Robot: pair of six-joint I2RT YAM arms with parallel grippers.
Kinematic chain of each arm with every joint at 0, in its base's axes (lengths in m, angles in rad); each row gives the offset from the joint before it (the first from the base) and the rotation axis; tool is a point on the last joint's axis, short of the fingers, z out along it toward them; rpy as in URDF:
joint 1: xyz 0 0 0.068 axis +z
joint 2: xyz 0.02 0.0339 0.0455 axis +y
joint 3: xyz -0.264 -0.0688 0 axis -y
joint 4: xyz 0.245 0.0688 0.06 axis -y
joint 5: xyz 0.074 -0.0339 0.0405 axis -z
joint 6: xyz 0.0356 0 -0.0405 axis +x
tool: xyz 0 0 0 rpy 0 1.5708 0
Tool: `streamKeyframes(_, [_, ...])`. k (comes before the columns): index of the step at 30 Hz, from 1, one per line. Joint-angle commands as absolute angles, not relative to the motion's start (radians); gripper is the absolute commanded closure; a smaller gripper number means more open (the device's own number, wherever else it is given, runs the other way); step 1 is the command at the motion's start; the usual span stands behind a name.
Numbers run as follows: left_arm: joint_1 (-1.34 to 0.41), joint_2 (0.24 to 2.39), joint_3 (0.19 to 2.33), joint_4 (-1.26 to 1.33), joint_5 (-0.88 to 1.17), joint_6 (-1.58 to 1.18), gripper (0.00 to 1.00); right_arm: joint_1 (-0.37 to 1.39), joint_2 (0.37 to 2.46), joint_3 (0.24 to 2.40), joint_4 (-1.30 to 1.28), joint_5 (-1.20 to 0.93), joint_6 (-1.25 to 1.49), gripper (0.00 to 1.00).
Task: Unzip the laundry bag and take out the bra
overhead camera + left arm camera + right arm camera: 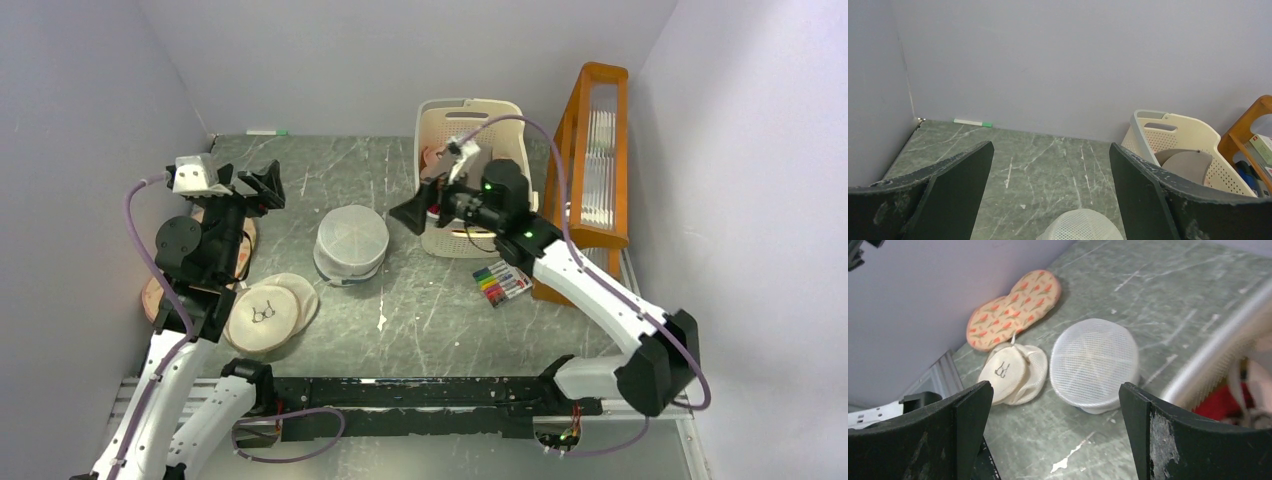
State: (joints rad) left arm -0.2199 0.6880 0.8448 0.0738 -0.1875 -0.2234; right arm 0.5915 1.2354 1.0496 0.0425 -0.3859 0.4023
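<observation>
So both sets of fingers were spread wide with nothing in them. The right gripper [410,212] hung above the grey-green marbled table [430,320], black jaws aimed left and down. Straight out from its fingertips, just to their left and lower, sat the round white translucent mesh laundry bag [352,240], roughly mid-table and well clear of every edge. In the right wrist view the bag sat right between the two jaws, so that arm was already lined up on it.

The left gripper [262,186] was also gaping and raised, over by the table's left edge. It pointed more at the far wall than at the bag, and only the top of the mesh dome peeked in at the bottom of its wrist view. So from those fingers the bag lay down and to the right, a bit further off. My read: the right arm was the nearer one.

The bag's round, so no real long axis. What matters is the dark zip rim around its base, and I couldn't spot the pull in any view. The black fabric bra didn't show anywhere, presumably zipped inside.

Further out were flat cream round pads [270,310] near the left edge and a cream slatted plastic basket [470,108] at the far edge.
</observation>
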Motion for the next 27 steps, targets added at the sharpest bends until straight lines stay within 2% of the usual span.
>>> streamKeyframes(1, [-0.205, 0.679, 0.889, 0.070, -0.187, -0.225, 0.02, 0.722, 1.357, 1.189, -0.004, -0.308, 0.320, 0.00])
streamKeyframes(5, [-0.203, 0.672, 0.894, 0.069, -0.205, -0.217, 0.02, 0.880, 1.501, 1.301, -0.083, -0.120, 0.198, 0.00])
streamKeyframes(11, [-0.201, 0.659, 0.898, 0.069, -0.232, -0.204, 0.02, 1.136, 1.758, 1.502, -0.219, 0.448, -0.087, 0.00])
streamKeyframes(15, [-0.201, 0.649, 0.900, 0.064, -0.273, -0.190, 0.02, 1.215, 1.909, 1.549, -0.161, 0.738, -0.228, 0.00])
streamKeyframes(20, [-0.201, 0.639, 0.902, 0.058, -0.330, -0.180, 0.02, 1.240, 2.050, 1.558, -0.048, 0.897, -0.358, 0.00])
streamKeyframes(27, [-0.199, 0.637, 0.895, 0.063, -0.341, -0.172, 0.03, 1.276, 2.183, 1.538, 0.148, 1.013, -0.513, 0.02])
